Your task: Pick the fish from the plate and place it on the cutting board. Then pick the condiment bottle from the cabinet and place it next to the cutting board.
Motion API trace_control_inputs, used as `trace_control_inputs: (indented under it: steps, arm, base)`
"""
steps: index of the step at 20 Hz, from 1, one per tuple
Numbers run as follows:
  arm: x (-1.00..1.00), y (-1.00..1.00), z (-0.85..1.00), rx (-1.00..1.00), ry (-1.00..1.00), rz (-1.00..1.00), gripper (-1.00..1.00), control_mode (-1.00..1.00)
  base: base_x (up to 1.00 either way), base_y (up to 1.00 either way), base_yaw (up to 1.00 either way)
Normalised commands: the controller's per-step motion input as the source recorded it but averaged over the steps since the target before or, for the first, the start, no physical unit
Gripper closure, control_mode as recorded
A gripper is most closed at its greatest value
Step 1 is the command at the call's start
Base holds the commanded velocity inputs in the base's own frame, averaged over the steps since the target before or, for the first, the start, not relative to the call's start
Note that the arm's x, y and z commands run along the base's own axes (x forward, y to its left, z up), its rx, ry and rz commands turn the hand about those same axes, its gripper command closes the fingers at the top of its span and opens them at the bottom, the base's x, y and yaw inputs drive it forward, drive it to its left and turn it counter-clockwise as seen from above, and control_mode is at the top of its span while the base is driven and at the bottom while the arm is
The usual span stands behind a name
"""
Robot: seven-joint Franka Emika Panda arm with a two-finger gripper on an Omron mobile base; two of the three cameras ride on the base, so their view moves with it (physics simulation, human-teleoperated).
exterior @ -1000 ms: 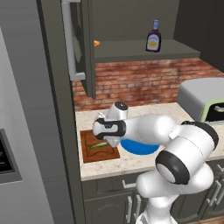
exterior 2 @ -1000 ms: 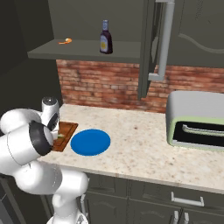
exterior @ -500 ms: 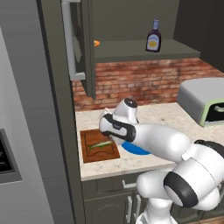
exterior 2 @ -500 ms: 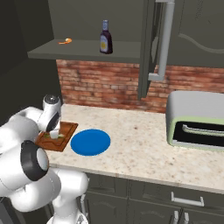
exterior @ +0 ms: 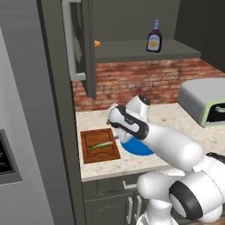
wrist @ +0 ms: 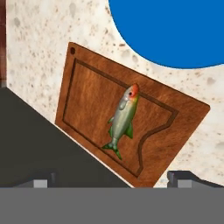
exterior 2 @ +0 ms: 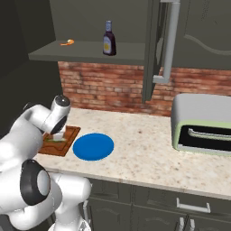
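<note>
Spread and empty, the gripper (wrist: 111,181) hangs over the cutting board (wrist: 92,94), where the fish (wrist: 122,119) lies alone; that step looks done. Beyond sits the bare plate (exterior 2: 93,146). Farthest, the condiment bottle (exterior: 153,37) waits untouched on the cabinet (exterior: 140,53) shelf.

We see the cutting board (wrist: 92,109) as reddish wood with visible grain and a matt face. The fish (wrist: 123,116) on it looks smooth and faintly glossy, silvery-green. The plate (wrist: 175,30) is flat, even blue, without shine. The table (exterior 2: 149,153) looks like pale speckled stone; behind it, rough brick (exterior: 140,79).
</note>
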Motion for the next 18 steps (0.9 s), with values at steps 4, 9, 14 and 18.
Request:
trace_control_inputs:
  steps: [4,9,14,18]
  arm:
    - [-0.05,-0.09,0.09,0.13,0.05,0.00,-1.00,-1.00]
    - [-0.01,-0.06,0.00,0.12,0.10,-0.01,-1.00,-1.00]
    - [0.00,-0.09,0.09,0.13,0.10,-0.04,-1.00,-1.00]
    - [0.00,-0.17,0.21,0.16,0.05,-0.08,-1.00,-1.00]
  base:
    - [0.00,0.00,0.00]
    - [0.00,0.00,0.00]
    - [0.00,0.00,0.00]
    - [0.00,0.00,0.00]
